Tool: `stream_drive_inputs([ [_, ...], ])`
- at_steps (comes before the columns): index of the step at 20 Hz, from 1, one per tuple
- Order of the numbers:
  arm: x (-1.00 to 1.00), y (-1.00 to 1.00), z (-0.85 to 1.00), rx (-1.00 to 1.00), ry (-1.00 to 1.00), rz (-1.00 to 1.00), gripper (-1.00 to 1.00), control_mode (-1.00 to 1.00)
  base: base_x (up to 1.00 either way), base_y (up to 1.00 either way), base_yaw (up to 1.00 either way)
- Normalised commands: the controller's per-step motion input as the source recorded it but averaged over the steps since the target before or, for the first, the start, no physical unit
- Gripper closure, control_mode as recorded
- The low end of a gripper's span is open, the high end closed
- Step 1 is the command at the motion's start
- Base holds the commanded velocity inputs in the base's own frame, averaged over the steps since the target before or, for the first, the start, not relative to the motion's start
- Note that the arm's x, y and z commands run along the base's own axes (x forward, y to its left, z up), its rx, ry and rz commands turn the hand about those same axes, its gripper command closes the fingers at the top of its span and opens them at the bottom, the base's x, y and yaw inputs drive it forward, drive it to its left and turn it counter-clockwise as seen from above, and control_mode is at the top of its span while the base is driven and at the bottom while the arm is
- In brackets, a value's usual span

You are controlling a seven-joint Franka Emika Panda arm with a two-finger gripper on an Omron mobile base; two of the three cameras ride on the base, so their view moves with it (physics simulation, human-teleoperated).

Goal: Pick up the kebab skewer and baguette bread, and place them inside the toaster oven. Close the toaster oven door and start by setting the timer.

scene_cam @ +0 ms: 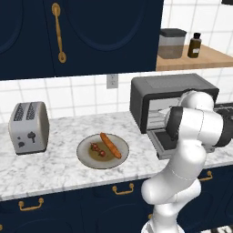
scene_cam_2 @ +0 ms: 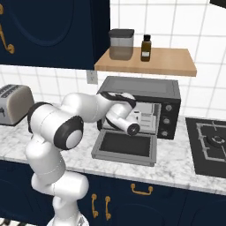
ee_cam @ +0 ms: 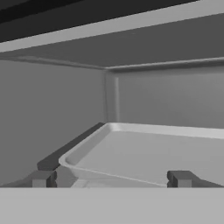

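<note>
The kebab skewer (scene_cam: pixel 97 149) and the baguette bread (scene_cam: pixel 110 145) lie side by side on a round plate (scene_cam: pixel 84 157) on the counter, left of the arm. The black toaster oven (scene_cam: pixel 173 86) (scene_cam_2: pixel 141 86) stands with its door (scene_cam_2: pixel 126 145) dropped flat onto the counter. My hand reaches into the oven's mouth. In the hand view my gripper (ee_cam: pixel 111 178) is open, with nothing between its fingertips (ee_cam: pixel 41 178). It faces a pale tray (ee_cam: pixel 144 148) inside the grey oven cavity. The knob panel (scene_cam_2: pixel 166 120) sits on the oven's right side.
A silver two-slot toaster (scene_cam: pixel 28 127) stands at the counter's left. A wooden shelf (scene_cam_2: pixel 176 64) above the oven carries a jar (scene_cam_2: pixel 121 44) and a dark bottle (scene_cam_2: pixel 146 47). A black stovetop (scene_cam_2: pixel 212 141) lies right of the oven. Dark cabinets hang overhead.
</note>
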Motion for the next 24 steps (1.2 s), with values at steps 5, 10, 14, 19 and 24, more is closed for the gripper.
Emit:
stream_drive_inputs([
  [5,0.18,0.00,0.00,0.00,0.02,0.00,-1.00,-1.00,0.00,0.00,0.00],
  [10,0.29,0.00,-0.08,0.00,0.00,0.00,-1.00,-1.00,0.00,0.00,0.00],
  [14,0.33,0.00,-0.13,0.00,0.00,0.00,-1.00,-1.00,0.00,0.00,0.00],
  [19,-0.04,-0.01,-0.37,0.00,0.05,0.00,-1.00,-1.00,0.00,0.00,0.00],
  [24,0.08,-0.02,-0.08,0.00,0.03,0.00,-1.00,-1.00,0.00,0.00,0.00],
])
